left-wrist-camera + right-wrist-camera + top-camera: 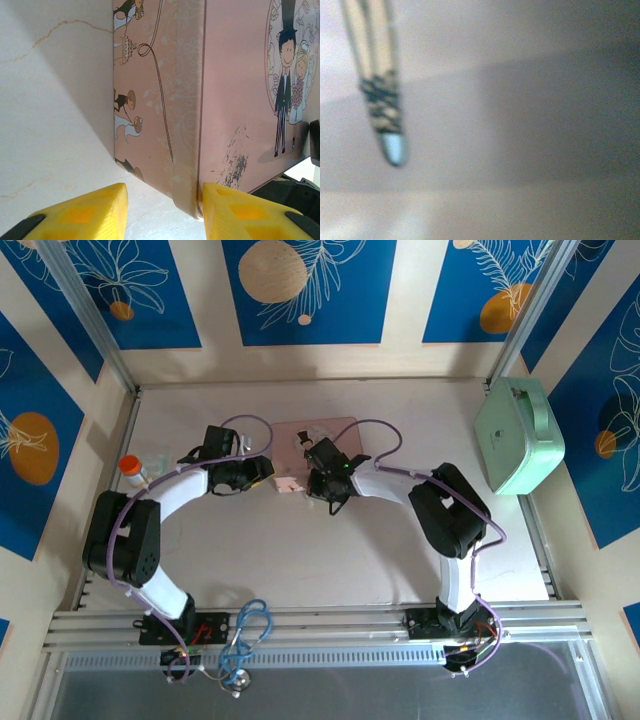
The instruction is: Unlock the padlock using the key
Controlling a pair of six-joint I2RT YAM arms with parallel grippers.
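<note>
A pink tin (318, 432) with a cartoon couple lies at the table's back middle. My left gripper (266, 472) is at its near-left corner. In the left wrist view its yellow fingers (90, 210) are open and straddle that corner of the tin (160, 100): one pad touches the lid side, the other stands apart over bare table. My right gripper (318, 458) is low at the tin's front side, and its jaws cannot be made out. The blurred right wrist view shows a beige, dark-banded cord ending in a light-blue tip (394, 149). The padlock and the key are hidden.
A mint-green case (520, 435) leans at the right wall. An orange-capped bottle (133, 470) stands at the left edge. A small white-pink patch shows on the tin's front side. Blue cable (250, 625) hangs over the front rail.
</note>
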